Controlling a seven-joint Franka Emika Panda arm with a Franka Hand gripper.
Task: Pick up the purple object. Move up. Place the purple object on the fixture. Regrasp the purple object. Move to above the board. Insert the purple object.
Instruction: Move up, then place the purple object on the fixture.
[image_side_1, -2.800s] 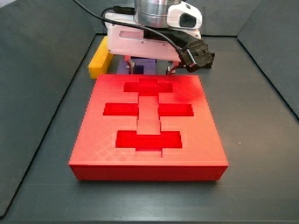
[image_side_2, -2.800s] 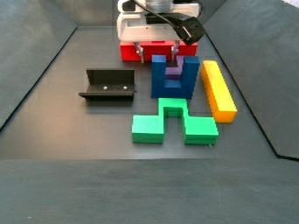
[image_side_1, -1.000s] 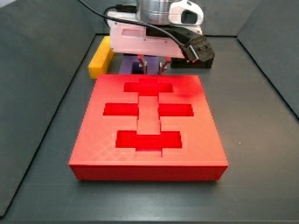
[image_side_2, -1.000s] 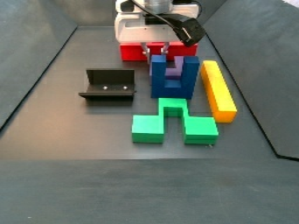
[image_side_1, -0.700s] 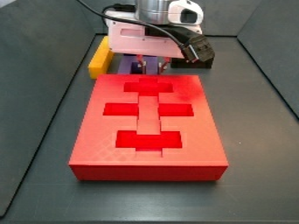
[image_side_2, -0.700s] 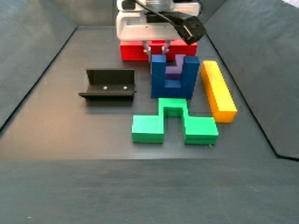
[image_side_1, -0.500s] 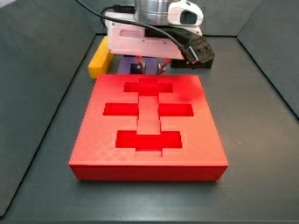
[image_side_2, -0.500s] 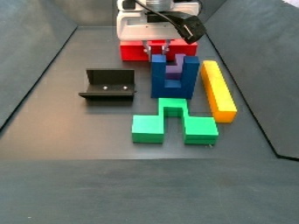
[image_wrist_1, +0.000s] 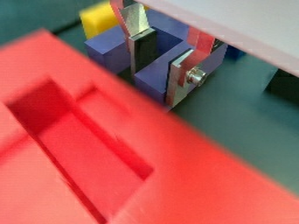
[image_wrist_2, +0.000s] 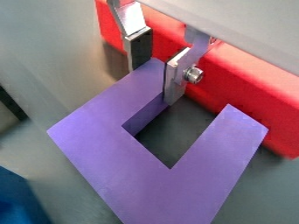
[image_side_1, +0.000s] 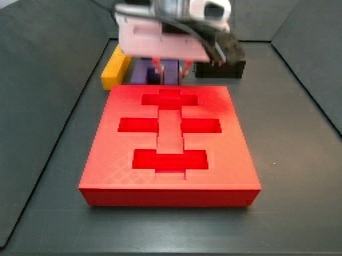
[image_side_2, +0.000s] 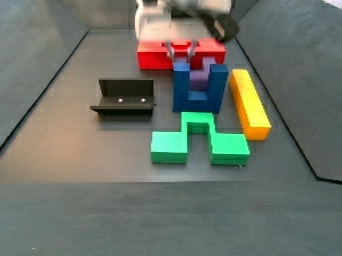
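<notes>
The purple object (image_wrist_2: 140, 140) is a U-shaped block with two prongs and stands behind the blue block (image_side_2: 185, 92) in a side view (image_side_2: 203, 76). My gripper (image_wrist_2: 158, 70) is down over it. Its two fingers straddle one prong, one finger (image_wrist_2: 138, 45) on the outer face and the other inside the notch, shut on the prong. This also shows in a wrist view (image_wrist_1: 158, 66). The gripper (image_side_2: 183, 48) hangs between the red board (image_side_1: 171, 140) and the blue block. The dark fixture (image_side_2: 123, 98) stands apart to one side, with nothing on it.
A yellow bar (image_side_2: 249, 100) lies beside the blue block and also shows in a side view (image_side_1: 118, 68). A green block (image_side_2: 198, 140) lies on the floor in front of the blue block. Dark walls enclose the floor on all sides.
The gripper body has shifted upward a little and is now blurred by motion. The purple object has barely moved. Nothing else has moved.
</notes>
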